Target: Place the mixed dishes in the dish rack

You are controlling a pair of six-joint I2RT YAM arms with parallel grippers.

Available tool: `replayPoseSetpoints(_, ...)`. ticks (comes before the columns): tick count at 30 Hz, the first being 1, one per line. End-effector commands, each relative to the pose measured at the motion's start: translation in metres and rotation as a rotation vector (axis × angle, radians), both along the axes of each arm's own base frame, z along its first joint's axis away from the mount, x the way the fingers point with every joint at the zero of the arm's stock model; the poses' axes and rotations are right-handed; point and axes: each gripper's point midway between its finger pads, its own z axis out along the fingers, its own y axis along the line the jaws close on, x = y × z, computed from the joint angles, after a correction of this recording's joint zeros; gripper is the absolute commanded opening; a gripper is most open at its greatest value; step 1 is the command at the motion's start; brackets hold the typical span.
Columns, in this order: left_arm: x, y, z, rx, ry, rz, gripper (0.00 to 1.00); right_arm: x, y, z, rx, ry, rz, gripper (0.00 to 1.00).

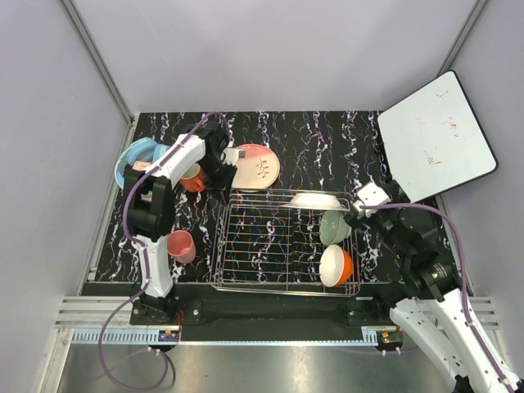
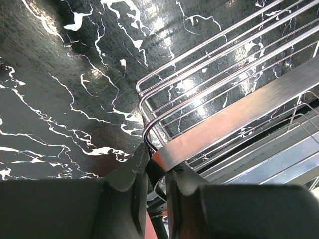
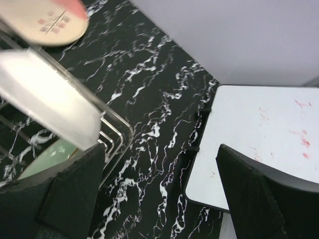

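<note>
Your left pincer (image 2: 156, 172) clamps the metal dish rack by its rim; it looks stiff, glossy, sturdy, so hold that edge firmly. Your right pincer (image 3: 160, 149) gapes empty.

Glossy black white-veined table (image 1: 327, 143), shiny chrome wire dish rack (image 1: 254, 246), glossy salmon-pink plate (image 1: 260, 168), smooth white board (image 1: 438, 135)

Light blue tub (image 1: 129, 157) far left; white board (image 1: 436, 136), red scribbles, far right; black marbled tabletop (image 1: 327, 139).
</note>
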Motion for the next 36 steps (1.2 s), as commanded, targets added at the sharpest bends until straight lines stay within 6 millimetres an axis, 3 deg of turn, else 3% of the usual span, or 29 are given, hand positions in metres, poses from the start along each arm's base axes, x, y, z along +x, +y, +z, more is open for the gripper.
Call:
replayPoseSetpoints(1,0.088,0.014,0.043,-0.021,-0.403,0.044,0.16,0.011,-0.033,0.052,0.233,-0.137,-0.265,1.0)
replayPoseSetpoints(3,0.087,0.014,0.044,-0.023,-0.401,0.042,0.16,0.024,-0.049,0.041,0.297,-0.065,-0.444,1.0)
replayPoseSetpoints(4,0.087,0.015,0.044,-0.019,-0.405,0.04,0.16,0.042,-0.052,0.021,0.272,0.034,-0.561,1.0)
replayPoseSetpoints(10,0.086,0.016,0.046,-0.017,-0.407,0.038,0.16,0.082,-0.022,-0.017,0.325,0.374,-0.651,1.0)
replayPoseSetpoints(14,0.085,0.017,0.044,-0.012,-0.402,0.038,0.16,0.098,-0.012,-0.03,0.398,0.479,-0.685,1.0)
replayPoseSetpoints(20,0.087,0.02,0.04,0.0,-0.399,0.035,0.16,0.093,-0.02,-0.055,0.418,0.575,-0.736,0.87)
replayPoseSetpoints(25,0.09,0.018,0.037,0.001,-0.392,0.049,0.16,0.077,-0.019,-0.081,0.4,0.678,-0.746,0.6)
replayPoseSetpoints(27,0.092,0.018,0.036,-0.001,-0.387,0.052,0.16,0.075,-0.017,-0.089,0.397,0.712,-0.749,0.4)
replayPoseSetpoints(28,0.092,0.018,0.036,0.001,-0.386,0.053,0.16,0.073,-0.016,-0.093,0.393,0.733,-0.753,0.37)
replayPoseSetpoints(30,0.093,0.018,0.035,0.005,-0.385,0.053,0.16,0.073,-0.012,-0.102,0.386,0.772,-0.758,0.38)
replayPoseSetpoints(31,0.092,0.019,0.035,0.006,-0.386,0.052,0.16,0.072,-0.011,-0.104,0.394,0.786,-0.766,0.44)
replayPoseSetpoints(36,0.09,0.021,0.033,0.014,-0.383,0.047,0.16,0.066,-0.009,-0.123,0.398,0.84,-0.792,0.44)
